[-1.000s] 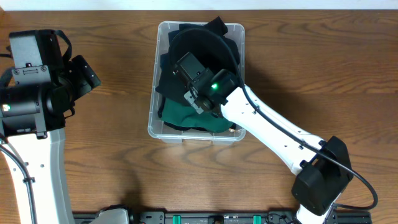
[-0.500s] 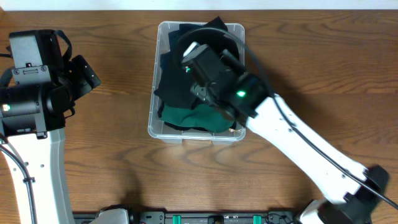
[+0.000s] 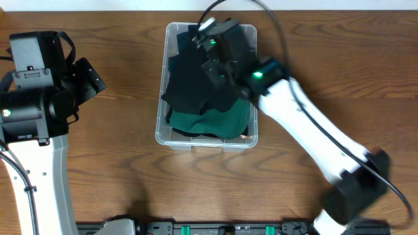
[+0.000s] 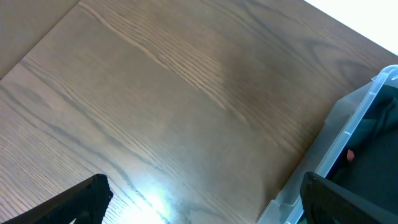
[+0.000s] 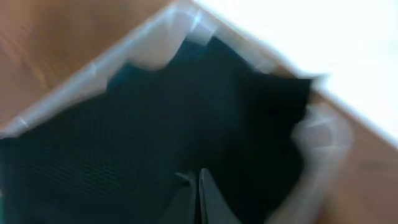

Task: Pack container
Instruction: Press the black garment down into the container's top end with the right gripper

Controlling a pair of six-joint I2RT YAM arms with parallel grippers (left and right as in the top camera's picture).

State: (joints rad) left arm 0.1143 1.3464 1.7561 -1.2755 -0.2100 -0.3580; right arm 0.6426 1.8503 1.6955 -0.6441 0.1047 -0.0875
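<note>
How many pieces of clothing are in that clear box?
3 visible: a black cloth fills most of the container; a green cloth lies at its near end, partly under the black; a dark blue cloth shows at the far left, under the black. More may be hidden.

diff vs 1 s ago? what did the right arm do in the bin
The right gripper moved from the middle of the container to its far end, over the black cloth. Its jaws are shut; whether they pinch any cloth can't be told. The black cloth's outline at the far end has shifted. Unchanged: left gripper open and parked left of the container, green cloth at the near end, container in place.
</note>
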